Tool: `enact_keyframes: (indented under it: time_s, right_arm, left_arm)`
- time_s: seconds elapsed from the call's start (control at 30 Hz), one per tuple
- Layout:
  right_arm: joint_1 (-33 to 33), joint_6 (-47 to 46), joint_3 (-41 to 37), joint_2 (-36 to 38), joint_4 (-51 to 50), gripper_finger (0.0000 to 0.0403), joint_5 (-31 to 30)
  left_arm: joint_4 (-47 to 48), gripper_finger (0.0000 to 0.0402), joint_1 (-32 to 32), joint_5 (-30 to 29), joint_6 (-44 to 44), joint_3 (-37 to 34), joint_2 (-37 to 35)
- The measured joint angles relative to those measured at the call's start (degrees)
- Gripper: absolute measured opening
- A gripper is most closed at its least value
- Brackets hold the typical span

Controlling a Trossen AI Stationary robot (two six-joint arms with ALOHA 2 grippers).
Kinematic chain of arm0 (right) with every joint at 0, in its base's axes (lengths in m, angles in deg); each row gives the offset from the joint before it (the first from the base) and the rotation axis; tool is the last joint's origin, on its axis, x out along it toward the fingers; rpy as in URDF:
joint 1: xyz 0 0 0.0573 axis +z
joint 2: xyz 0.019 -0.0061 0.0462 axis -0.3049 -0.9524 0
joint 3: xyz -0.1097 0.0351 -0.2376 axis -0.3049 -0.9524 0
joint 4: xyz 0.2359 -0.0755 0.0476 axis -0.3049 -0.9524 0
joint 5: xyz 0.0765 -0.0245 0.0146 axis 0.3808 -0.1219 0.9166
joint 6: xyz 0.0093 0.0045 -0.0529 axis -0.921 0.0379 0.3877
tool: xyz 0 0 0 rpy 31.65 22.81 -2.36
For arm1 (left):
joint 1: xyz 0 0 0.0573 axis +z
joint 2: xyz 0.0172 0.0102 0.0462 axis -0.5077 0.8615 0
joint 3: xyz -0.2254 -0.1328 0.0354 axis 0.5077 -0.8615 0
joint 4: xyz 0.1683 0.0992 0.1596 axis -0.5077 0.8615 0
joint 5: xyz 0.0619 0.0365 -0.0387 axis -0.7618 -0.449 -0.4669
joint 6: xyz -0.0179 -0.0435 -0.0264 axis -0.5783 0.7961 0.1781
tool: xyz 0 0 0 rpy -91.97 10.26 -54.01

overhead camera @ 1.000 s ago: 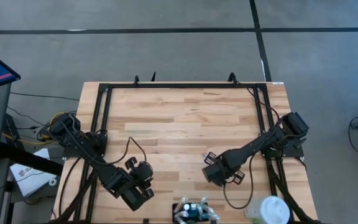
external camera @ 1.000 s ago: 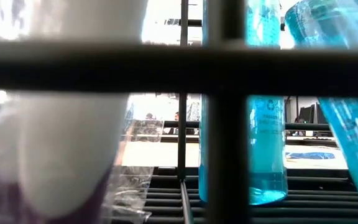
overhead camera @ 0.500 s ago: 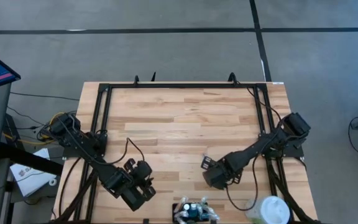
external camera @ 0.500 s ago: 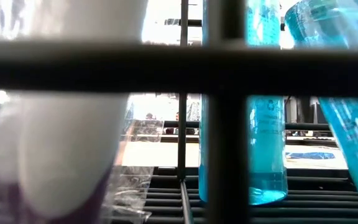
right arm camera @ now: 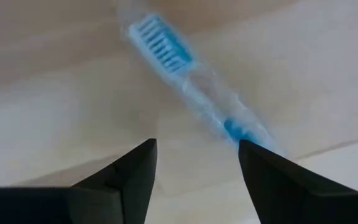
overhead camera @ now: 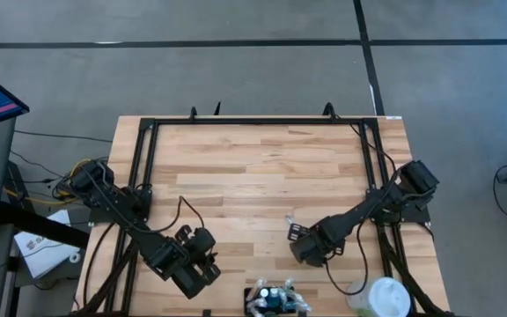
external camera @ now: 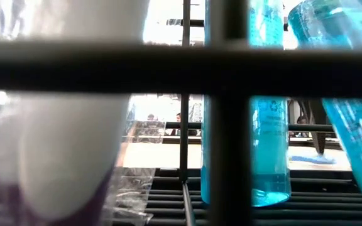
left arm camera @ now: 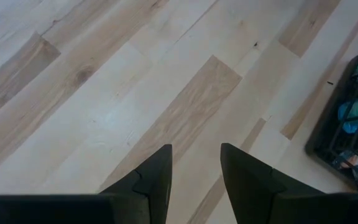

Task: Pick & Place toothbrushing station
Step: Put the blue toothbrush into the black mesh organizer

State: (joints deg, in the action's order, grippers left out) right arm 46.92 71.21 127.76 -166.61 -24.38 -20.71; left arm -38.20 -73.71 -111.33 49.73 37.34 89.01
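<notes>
Because the clear, blue-bristled plastic toothbrush [right arm camera: 191, 81] lies flat on the pale wooden table [overhead camera: 253, 167] with your right gripper [right arm camera: 194, 165] hovering just over its handle, fingers spread and holding nothing, you risk pinching off-centre so the slim handle skids or rolls away. Your left gripper [left arm camera: 194, 168] waits half-open and empty over bare wood. Just beside it, the low black wire toothbrushing station [left arm camera: 347, 124] sits at the table's near edge.
</notes>
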Motion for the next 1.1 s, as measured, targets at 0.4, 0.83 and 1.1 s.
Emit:
enact_keyframes:
  time_s: [0.4, 0.83, 1.1]
  right_arm:
    - [0.5, 4.5, -0.1, 0.0, 6.2, 0.0215, -2.3]
    - [1.9, 7.2, 0.1, 0.0, 9.3, 0.0214, -2.8]
    - [2.6, 9.7, 0.7, 0.0, 13.5, 0.0222, -2.2]
  left_arm:
    - [0.0, 0.0131, 0.0, 0.0, -0.1, 0.0, 0.0]
    - [0.0, 0.0131, 0.0, 0.0, -0.2, 0.0, 0.0]
    - [0.1, 0.0131, 0.0, 0.0, -0.2, 0.0, 0.0]
